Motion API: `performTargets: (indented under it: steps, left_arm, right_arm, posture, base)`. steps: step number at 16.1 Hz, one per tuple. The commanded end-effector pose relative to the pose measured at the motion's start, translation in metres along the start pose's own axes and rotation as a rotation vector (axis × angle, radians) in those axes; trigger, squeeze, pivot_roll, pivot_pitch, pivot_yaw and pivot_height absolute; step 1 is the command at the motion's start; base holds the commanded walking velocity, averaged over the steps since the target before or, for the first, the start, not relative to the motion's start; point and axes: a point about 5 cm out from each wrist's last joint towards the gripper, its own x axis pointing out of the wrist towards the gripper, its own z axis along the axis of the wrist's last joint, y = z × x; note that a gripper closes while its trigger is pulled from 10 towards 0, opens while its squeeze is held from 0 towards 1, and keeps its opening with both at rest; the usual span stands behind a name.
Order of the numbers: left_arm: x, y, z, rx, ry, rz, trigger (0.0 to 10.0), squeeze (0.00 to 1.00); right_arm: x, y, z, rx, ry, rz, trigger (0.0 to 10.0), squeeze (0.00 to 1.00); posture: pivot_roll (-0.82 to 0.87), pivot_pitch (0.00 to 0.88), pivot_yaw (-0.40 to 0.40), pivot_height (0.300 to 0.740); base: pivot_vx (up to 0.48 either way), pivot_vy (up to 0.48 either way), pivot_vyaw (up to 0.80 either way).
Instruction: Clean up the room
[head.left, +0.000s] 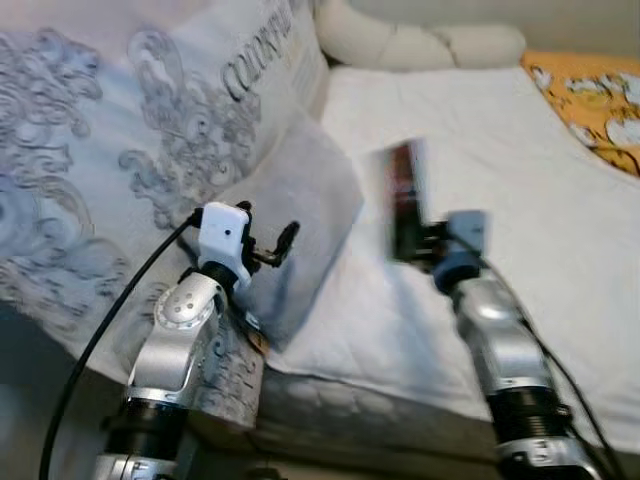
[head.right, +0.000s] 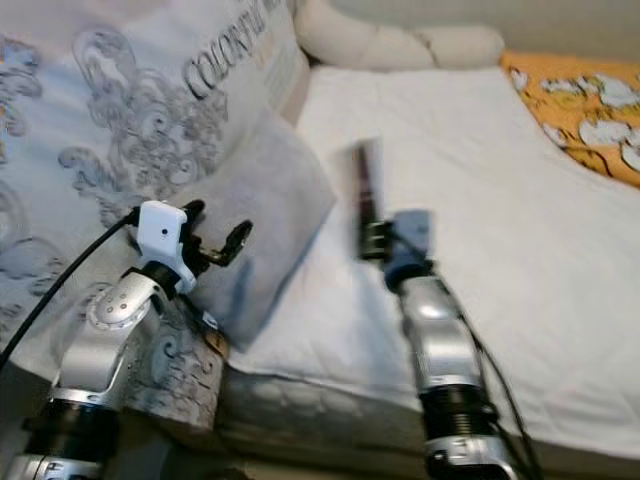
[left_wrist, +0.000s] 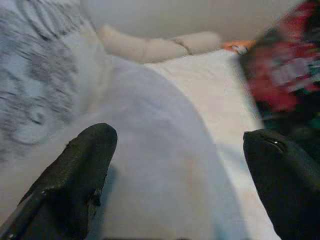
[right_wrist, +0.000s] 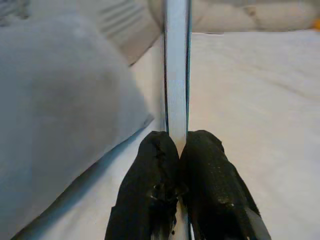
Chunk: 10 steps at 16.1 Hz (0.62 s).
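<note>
The right end effector (right_wrist: 179, 150) was clamped on a thin, flat, dark red and black book or packet (head.left: 404, 195), its two black fingers (right_wrist: 150, 175) pressed together on the lower edge, so that the item stood upright and edge-on above the white quilted bed (head.left: 480, 130). The item was blurred in the head views, and its exact kind could not be told; the left wrist view caught its red, white and green printed face (left_wrist: 287, 70). It hung over the middle of the bed, just beside the corner of a plain pale grey pillow (head.left: 300, 210).

The left end effector (head.left: 270, 245) hovered over that grey pillow near the bed's front edge, its fingers (left_wrist: 80, 170) spread well apart with nothing between them.

Behind the grey pillow, a large white cushion with grey floral scrollwork and printed lettering (head.left: 130, 130) leaned along the left side of the bed. A cream tufted headboard roll (head.left: 420, 40) ran across the far end, and an orange patterned cloth with white shapes (head.left: 590, 95) lay at the far right corner
</note>
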Motion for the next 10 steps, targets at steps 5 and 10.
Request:
performTargets:
  steps: [5, 10]
  left_arm:
    - [-0.0058, 0.0064, -0.0019, 0.001, 0.011, 0.019, 10.0, 0.00]
    - [-0.0065, 0.0069, -0.0018, 0.007, 0.014, 0.025, 10.0, 0.00]
  right_arm:
    - [0.0022, 0.0161, 0.0098, 0.046, -0.028, 0.067, 10.0, 0.00]
    - [0.0009, 0.0158, 0.0098, 0.038, -0.030, 0.078, 10.0, 0.00]
  posture:
    - [0.08, 0.000, 0.032, 0.740]
    - [0.08, 0.000, 0.027, 0.740]
  base:
    - [0.313, 0.000, -0.16]
    - [0.248, 0.000, -0.16]
